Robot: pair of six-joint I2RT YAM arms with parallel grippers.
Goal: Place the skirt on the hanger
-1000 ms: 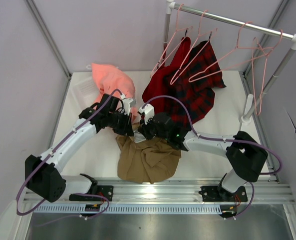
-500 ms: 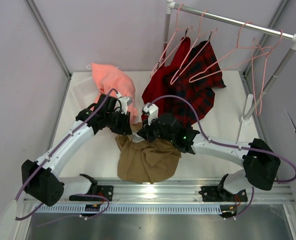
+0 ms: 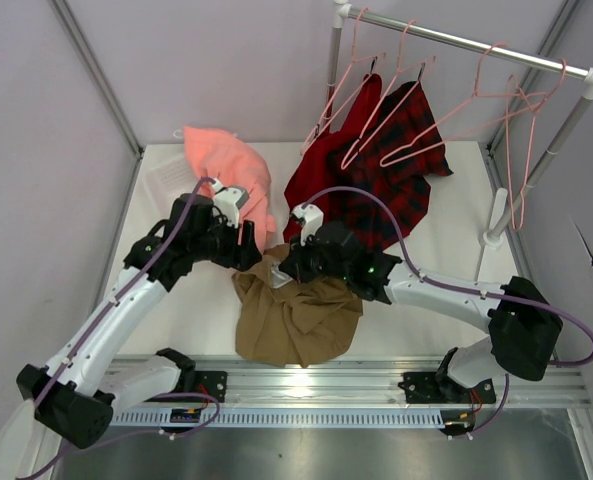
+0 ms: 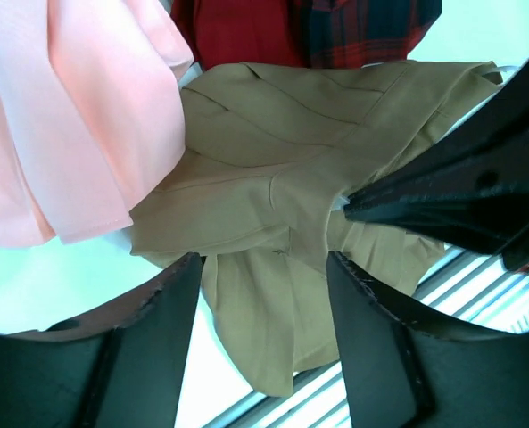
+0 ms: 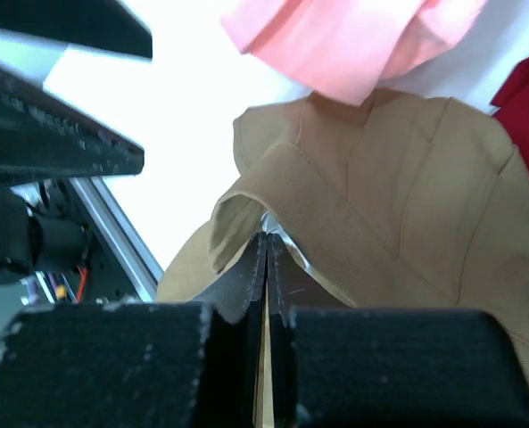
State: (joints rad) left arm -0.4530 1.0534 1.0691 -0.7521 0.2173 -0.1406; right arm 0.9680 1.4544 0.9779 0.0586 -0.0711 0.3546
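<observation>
The khaki skirt [image 3: 296,315] lies crumpled on the white table near the front rail. My right gripper [image 3: 282,268] is shut on a raised fold at the skirt's [image 5: 398,196] far edge, and the right wrist view shows its jaws [image 5: 266,242] pinched together on the cloth. My left gripper [image 3: 250,256] hovers just left of that fold. Its fingers [image 4: 157,339] stand open, with the skirt [image 4: 273,178] below them and nothing between them. Thin pink hangers [image 3: 428,128] hang on the rail at the back right.
A salmon-pink garment [image 3: 226,165] lies at the back left, close to my left wrist. Red and plaid garments [image 3: 376,190] hang from hangers and drape onto the table behind my right gripper. The rack post [image 3: 498,215] stands at the right.
My left gripper has opened, let go of the skirt and drawn back a little to the left. My right gripper has stayed shut on the fold.
</observation>
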